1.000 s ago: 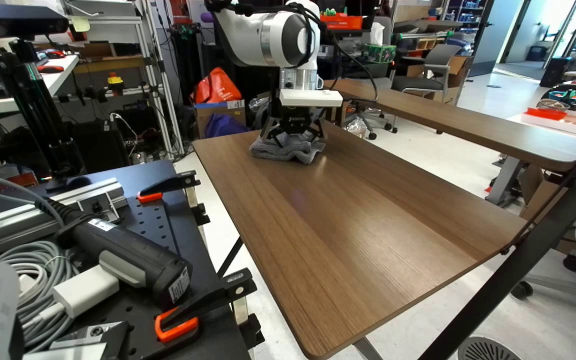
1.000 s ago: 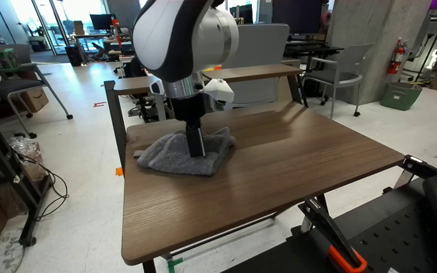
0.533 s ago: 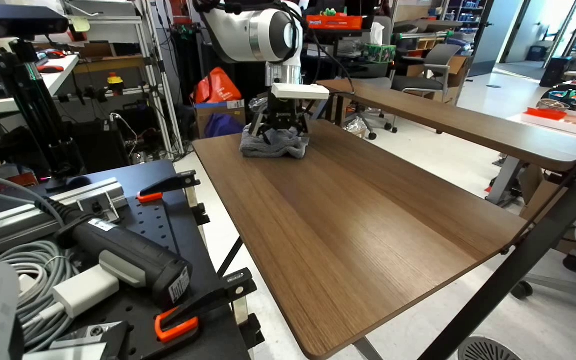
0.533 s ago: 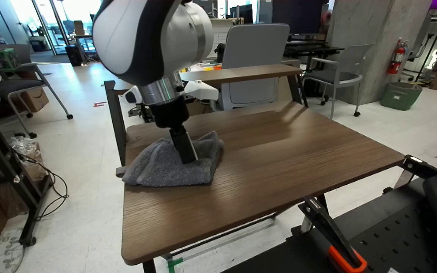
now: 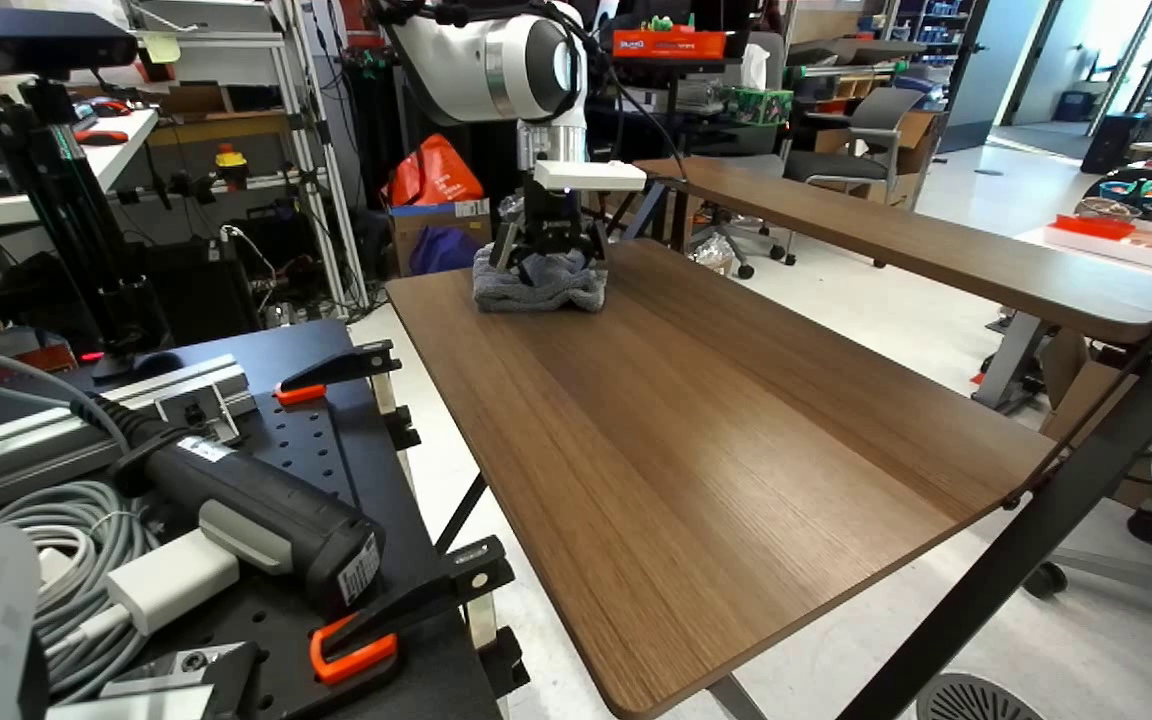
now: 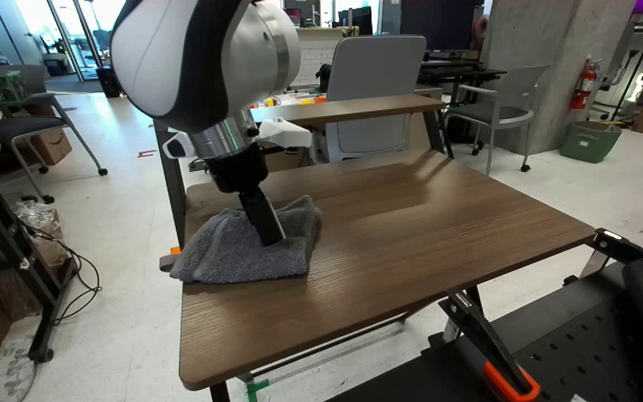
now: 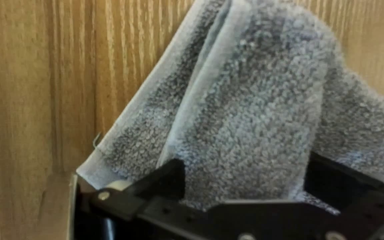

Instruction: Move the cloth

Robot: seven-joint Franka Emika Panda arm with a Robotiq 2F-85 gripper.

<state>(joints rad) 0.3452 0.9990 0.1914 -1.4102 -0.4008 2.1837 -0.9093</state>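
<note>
Wooden tabletop (image 6: pixel 377 240): wide passage beside the grey cloth (image 6: pixel 232 257).
Above cloth: blocked by gripper (image 5: pixel 551 262) and robot arm (image 6: pixel 193 61).
Long edge: raised shelf (image 5: pixel 896 241) in the way.

A robotics lab within an office-like room — the robot arm (image 6: pixel 204 78) over the wooden counter (image 5: pixel 736 450) says lab, and so does the perforated black bench (image 6: pixel 567 346) along one edge, carrying orange-tipped clamps (image 5: pixel 426 597) and a coil of grey cable (image 5: pixel 66 500). Beyond the opposite edge, in an exterior view, are a grey office chair (image 6: pixel 377 64) and a large dark monitor (image 6: pixel 438 25). Well past that edge's far corner — a concrete pillar (image 6: pixel 545 33) stands with a red fire extinguisher (image 6: pixel 582 86) at its side
</note>
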